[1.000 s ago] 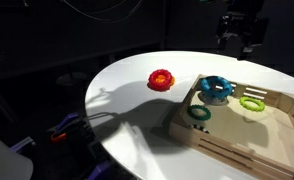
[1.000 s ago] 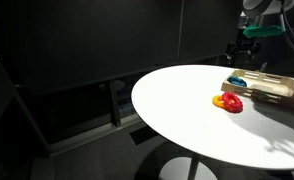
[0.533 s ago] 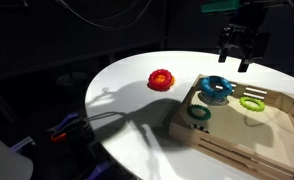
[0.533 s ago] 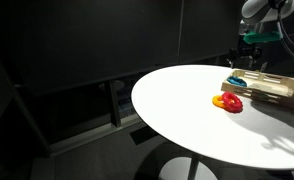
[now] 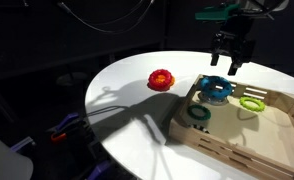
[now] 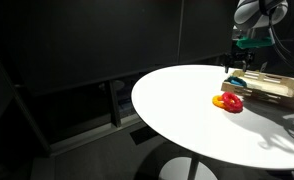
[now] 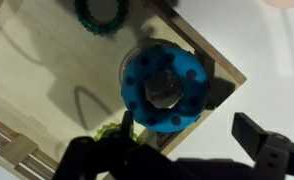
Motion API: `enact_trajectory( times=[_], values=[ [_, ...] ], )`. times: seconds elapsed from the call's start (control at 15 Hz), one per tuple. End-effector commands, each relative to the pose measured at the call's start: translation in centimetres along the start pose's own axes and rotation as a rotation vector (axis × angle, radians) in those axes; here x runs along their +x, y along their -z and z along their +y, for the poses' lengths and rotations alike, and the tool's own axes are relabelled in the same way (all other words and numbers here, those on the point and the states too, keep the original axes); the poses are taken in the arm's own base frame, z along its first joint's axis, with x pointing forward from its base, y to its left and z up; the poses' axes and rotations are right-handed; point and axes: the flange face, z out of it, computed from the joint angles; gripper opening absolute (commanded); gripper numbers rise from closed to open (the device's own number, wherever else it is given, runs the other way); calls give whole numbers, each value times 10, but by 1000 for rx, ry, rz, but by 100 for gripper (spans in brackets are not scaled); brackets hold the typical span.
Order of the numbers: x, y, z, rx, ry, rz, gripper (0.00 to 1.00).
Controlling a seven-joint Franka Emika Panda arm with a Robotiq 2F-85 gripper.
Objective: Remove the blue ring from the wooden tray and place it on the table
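1. Nearest the camera in an exterior view, the round white tabletop [image 5: 127, 115] curves forward. The wooden tray [image 5: 202, 140] rests on it, and the tray's low front wall faces the camera.
2. Just inside that front wall, the dark green ring [image 5: 199, 113] lies flat on the tray floor.
3. Further in and off to one side, the lime-green ring [image 5: 252, 102] also lies flat in the tray, well apart from the dark green one. In the wrist view it is mostly hidden behind the claw's body.
4. Behind the dark green ring, the blue ring [image 5: 215, 90] sits inside the tray, in the corner that points toward the red ring. The wrist view looks straight down on the blue ring [image 7: 165, 88], close to the two walls that meet at that corner. Something grey and dark shows through its hole, but I cannot tell what it is.
5. Above the blue ring hangs the claw [image 5: 230, 66], pointing down and clear of the ring. In the wrist view its two dark fingers [image 7: 267, 140] stand wide apart at the bottom edge with nothing between them, so the claw is spread open and holds nothing.
6. Farthest back, the red ring [image 5: 161, 80] lies on the bare tabletop outside the tray, near the blue ring's corner but not touching the wall.
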Motion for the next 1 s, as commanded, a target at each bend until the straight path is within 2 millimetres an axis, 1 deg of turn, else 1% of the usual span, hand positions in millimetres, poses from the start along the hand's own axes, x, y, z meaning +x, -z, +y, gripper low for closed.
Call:
enact_trajectory(
  times=[0.0,0.33,0.87,0.93],
  values=[
    [6,-1,-11,7,-2,-8,100],
    [5,-13,-18,-1,9,-24,100],
    [8,-29,-20,-16,7,-44,100],
    [8,-30,-21,-18,7,-45,98]
  ],
)
